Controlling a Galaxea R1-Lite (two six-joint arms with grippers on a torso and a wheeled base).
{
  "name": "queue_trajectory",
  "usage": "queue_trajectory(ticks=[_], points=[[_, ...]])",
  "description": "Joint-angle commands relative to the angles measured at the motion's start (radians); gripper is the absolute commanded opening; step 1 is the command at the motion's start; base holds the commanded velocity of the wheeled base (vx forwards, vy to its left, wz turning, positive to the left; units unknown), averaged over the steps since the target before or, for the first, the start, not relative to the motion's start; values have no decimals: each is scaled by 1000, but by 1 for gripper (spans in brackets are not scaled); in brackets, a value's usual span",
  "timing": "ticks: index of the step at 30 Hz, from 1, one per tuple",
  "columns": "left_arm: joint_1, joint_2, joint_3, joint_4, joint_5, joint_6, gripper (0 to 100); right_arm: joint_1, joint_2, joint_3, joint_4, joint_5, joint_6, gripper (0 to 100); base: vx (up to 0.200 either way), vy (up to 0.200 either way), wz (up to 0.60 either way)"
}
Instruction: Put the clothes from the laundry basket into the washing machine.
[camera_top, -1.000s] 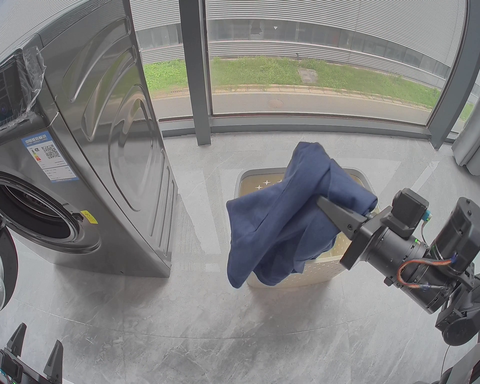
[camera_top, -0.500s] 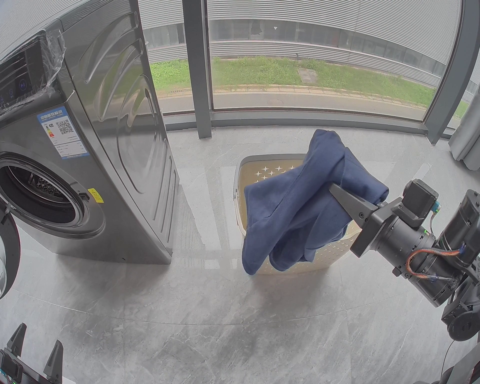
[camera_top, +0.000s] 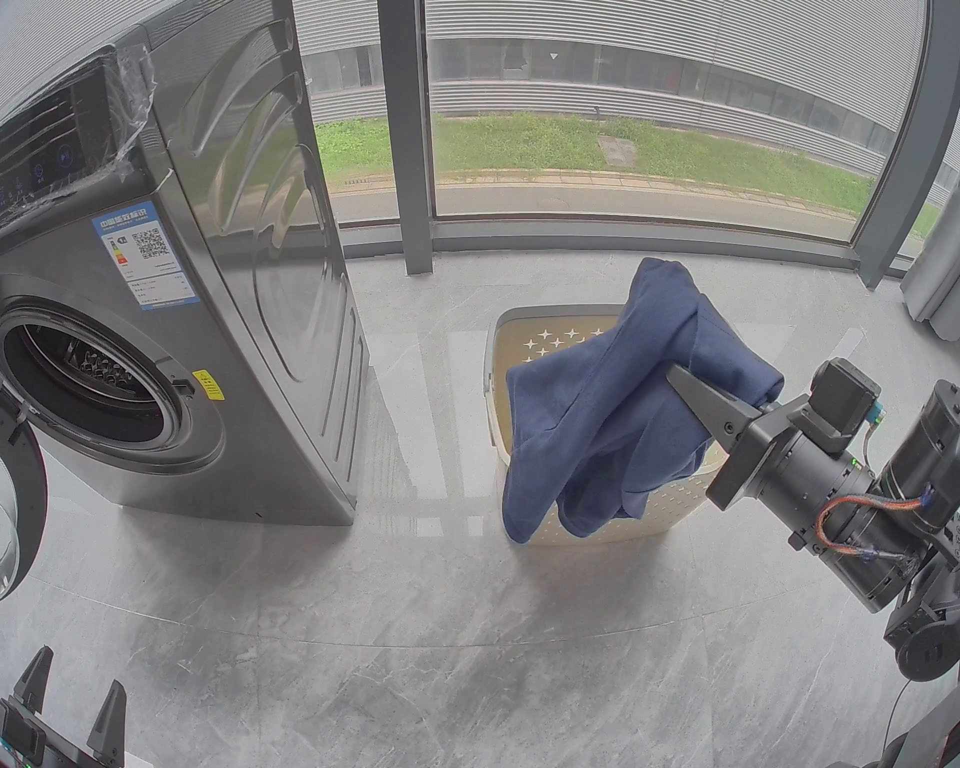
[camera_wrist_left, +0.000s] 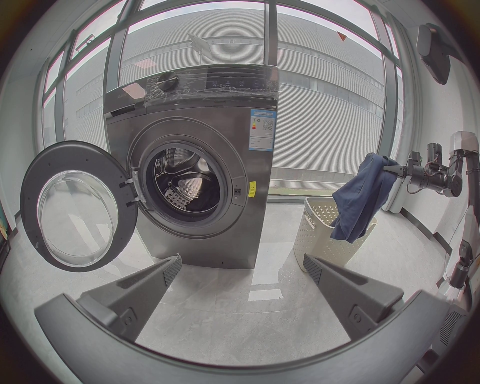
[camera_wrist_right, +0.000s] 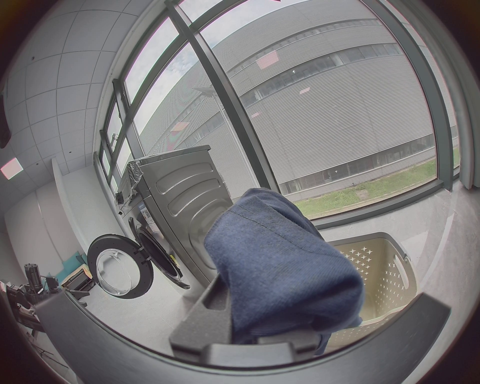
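Pans toward washer since a second ago, both grippers moving too. Keeps cloth clamped in right gripper, hanging over basket, likely lifted for carry. Holds left gripper in the air, fingers apart, off path to open door.

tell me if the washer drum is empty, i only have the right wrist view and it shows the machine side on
Observer: The left wrist view looks into the drum of the grey front-loading washing machine: bare metal, no clothes visible.
Operator: does the cloth hang clear of the basket
Observer: The dark blue cloth, held by the right end effector, hangs lower than the rim of the cream perforated plastic laundry basket; contact I cannot tell.
Operator: left arm
Observer: The left end effector is held in the air, well above the floor, open and empty.
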Motion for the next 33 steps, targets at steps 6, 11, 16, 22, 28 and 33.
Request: queue_trajectory(ticks=[6, 11, 16, 22, 28, 33], points=[[0, -15, 16, 0, 1, 0, 100, -3, 3, -3, -3, 5, 3, 0, 0, 200, 0], [1, -15, 16, 0, 1, -2, 100, -3, 2, -1, -3, 8, 5, 0, 0, 200, 0], [0, -16, 16, 0, 1, -5, 100, -2, 6, -1, -3, 10, 6, 0, 0, 200, 0], [0, -16, 16, 0, 1, -5, 100, -2, 6, -3, -3, 10, 6, 0, 0, 200, 0], [1, -15, 16, 0, 1, -5, 100, -2, 6, -3, -3, 11, 6, 0, 0, 100, 0], [0, -15, 16, 0, 1, -5, 100, -2, 6, -1, -3, 11, 6, 0, -80, 0, 0]])
